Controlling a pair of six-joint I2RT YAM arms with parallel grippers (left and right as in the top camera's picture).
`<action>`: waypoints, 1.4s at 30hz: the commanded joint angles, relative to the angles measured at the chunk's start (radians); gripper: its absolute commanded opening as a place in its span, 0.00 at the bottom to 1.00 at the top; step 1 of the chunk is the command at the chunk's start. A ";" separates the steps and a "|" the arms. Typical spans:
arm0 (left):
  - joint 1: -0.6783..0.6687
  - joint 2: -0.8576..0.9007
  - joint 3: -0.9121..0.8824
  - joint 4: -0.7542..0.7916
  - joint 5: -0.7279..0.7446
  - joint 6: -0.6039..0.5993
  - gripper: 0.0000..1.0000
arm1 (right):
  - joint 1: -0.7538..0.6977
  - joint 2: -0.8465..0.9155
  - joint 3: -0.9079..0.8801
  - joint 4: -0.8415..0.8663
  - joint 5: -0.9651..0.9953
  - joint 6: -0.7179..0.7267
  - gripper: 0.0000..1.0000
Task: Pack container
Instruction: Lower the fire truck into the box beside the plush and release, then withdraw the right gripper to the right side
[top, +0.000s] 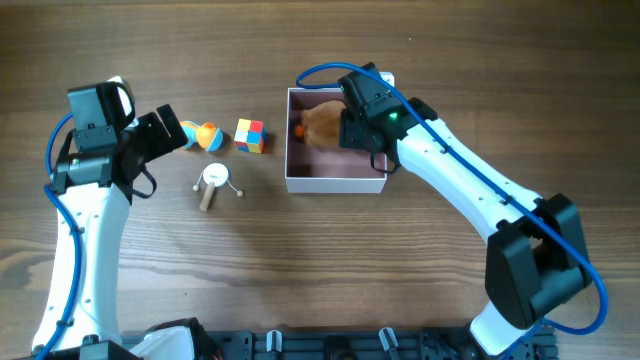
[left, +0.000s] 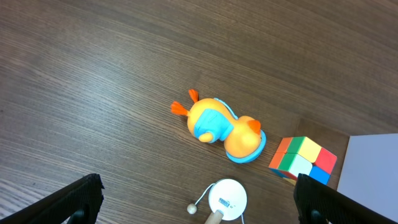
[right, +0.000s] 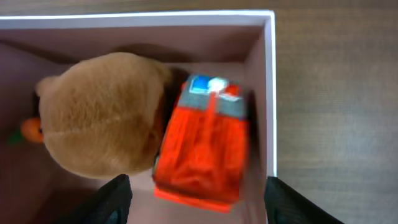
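The container (top: 335, 183), a white-walled box with a pink inside, stands at the middle back of the table. In it lie a brown plush toy (top: 320, 122) and a red toy. My right gripper (top: 362, 125) hovers over the container's right side. In the right wrist view the gripper (right: 199, 205) is open, with the blurred red toy (right: 202, 146) below it beside the plush (right: 102, 115) and against the container's right wall (right: 268, 93). My left gripper (top: 165, 135) is open and empty, left of the loose toys.
Left of the container lie an orange and blue duck toy (top: 203, 135) (left: 224, 127), a coloured cube (top: 250, 135) (left: 303, 158) and a small white rattle drum with a wooden handle (top: 214, 180) (left: 227, 198). A small orange thing (right: 30, 129) peeks out beside the plush.
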 joint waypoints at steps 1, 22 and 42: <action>0.005 0.004 0.021 0.001 0.012 0.016 1.00 | -0.002 -0.058 0.029 0.005 0.026 -0.084 0.68; 0.005 0.004 0.021 0.001 0.012 0.016 1.00 | -0.208 -0.528 0.033 -0.259 0.037 -0.058 0.89; 0.005 0.004 0.021 0.101 0.156 -0.015 1.00 | -0.794 -0.397 0.032 -0.416 -0.274 -0.058 1.00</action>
